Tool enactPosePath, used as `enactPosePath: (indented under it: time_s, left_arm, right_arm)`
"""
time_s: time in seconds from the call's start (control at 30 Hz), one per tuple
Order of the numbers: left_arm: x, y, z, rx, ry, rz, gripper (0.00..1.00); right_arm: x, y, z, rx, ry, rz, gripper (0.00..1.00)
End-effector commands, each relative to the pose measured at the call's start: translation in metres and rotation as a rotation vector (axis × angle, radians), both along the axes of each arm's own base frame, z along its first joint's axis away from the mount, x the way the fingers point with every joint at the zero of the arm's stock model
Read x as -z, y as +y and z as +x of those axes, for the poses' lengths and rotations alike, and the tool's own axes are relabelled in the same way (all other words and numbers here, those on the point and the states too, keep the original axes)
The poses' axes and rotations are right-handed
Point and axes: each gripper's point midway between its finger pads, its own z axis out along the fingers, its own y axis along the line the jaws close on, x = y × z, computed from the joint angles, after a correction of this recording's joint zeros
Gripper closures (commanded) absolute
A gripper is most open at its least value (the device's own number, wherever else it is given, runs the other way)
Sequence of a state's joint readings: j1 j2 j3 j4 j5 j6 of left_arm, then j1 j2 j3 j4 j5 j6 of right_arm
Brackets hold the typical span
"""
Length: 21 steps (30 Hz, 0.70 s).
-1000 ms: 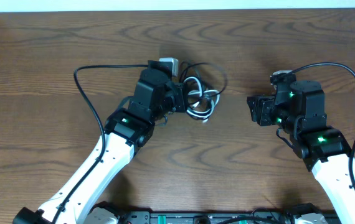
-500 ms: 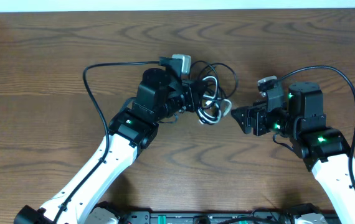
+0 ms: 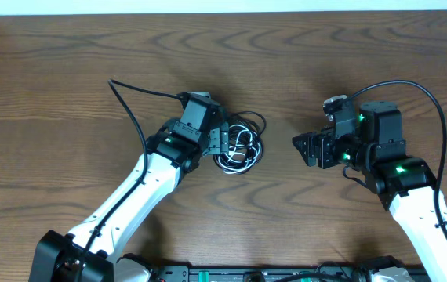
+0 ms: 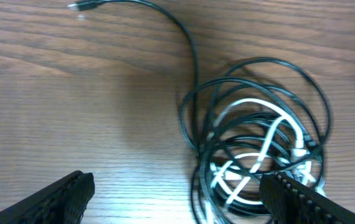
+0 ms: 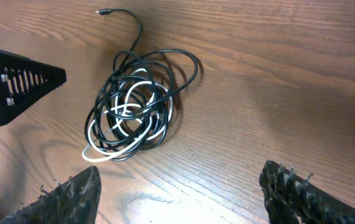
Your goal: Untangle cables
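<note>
Here we judge the step in hand to be the approach to a new grasp: nothing is held now. In the left half of the overhead frame, the left gripper [image 4: 177, 182] points rightward at the tangle. Its two black fingers [image 4: 59, 199] are spread wide, with only bare wood and the near edge of the coil between them.

Just right of it, near the centre of the overhead frame, the tangled bundle of thin black and white cables [image 3: 238, 150] lies flat on the dark brown wooden table [image 3: 67, 63]. In the left wrist view the bundle fills the lower right, with the one white cord [image 4: 252, 101] woven through several black loops. A single black tail [image 4: 195, 62] runs off to the upper left of that frame and ends in a small plug [image 4: 78, 5].

Farther right in the overhead frame, the right gripper [image 3: 300, 150] faces the bundle from well apart, its jaws likewise wide open and empty.

We think the next move calls for each gripper to close on a different strand. One could pin the black loops while the other takes the white cord or the free tail and draws it clear. The strands are thin and overlapping, so a pinch that catches two at once would likely drag the whole coil instead of loosening it.
</note>
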<state>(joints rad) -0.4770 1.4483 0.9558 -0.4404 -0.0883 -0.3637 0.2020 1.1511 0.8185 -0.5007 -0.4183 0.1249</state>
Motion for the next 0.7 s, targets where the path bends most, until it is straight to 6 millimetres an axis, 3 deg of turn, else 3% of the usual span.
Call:
enactPosePath:
  time_s: [0.0,0.03,0.1,0.13,0.2,0.3,0.33,0.37,0.4,0.5,0.57,0.67]
  left_arm:
    - [0.002,0.007,0.003,0.009,-0.004,0.042,0.10]
    - [0.008,0.001,0.001,0.027,0.022,0.022,0.12]
    - [0.026,-0.010,-0.002,0.065,0.084,-0.015,0.27]
    - [0.035,-0.022,-0.005,0.120,0.116,-0.048,0.30]
    - [0.058,-0.047,-0.008,0.224,0.182,-0.131,0.29]
    - [0.079,-0.046,-0.010,0.219,0.229,-0.113,0.26]
    - [0.087,-0.047,-0.013,0.221,0.254,-0.112,0.32]
    - [0.089,-0.051,-0.016,0.234,0.270,-0.134,0.48]
    - [0.087,-0.057,-0.018,0.252,0.279,-0.170,0.89]
    - [0.060,-0.100,-0.025,0.386,0.277,-0.408,0.93]
    - [0.008,-0.131,-0.021,0.468,0.199,-0.625,0.93]
    - [-0.048,-0.133,-0.009,0.502,0.025,-0.676,0.93]
  right_arm:
    - [-0.004,0.000,0.003,-0.003,-0.017,-0.010,0.22]
    - [-0.004,0.000,0.003,-0.002,-0.017,-0.009,0.22]
    - [-0.003,0.000,0.003,-0.002,-0.017,-0.009,0.22]
    - [-0.003,0.000,0.003,-0.002,-0.016,-0.009,0.22]
    - [-0.003,0.000,0.002,0.000,-0.012,-0.008,0.22]
    - [-0.003,-0.001,0.002,0.000,-0.011,-0.009,0.22]
    - [-0.004,0.000,0.003,0.000,-0.017,-0.008,0.21]
    - [-0.005,0.000,0.004,0.000,-0.023,-0.006,0.21]
    - [-0.005,0.000,0.005,0.000,-0.026,-0.005,0.21]
    - [-0.004,-0.003,0.007,0.015,-0.029,-0.021,0.21]
    - [0.005,-0.010,0.011,0.047,-0.016,-0.062,0.19]
    - [0.024,-0.008,0.012,0.038,0.050,-0.067,0.18]
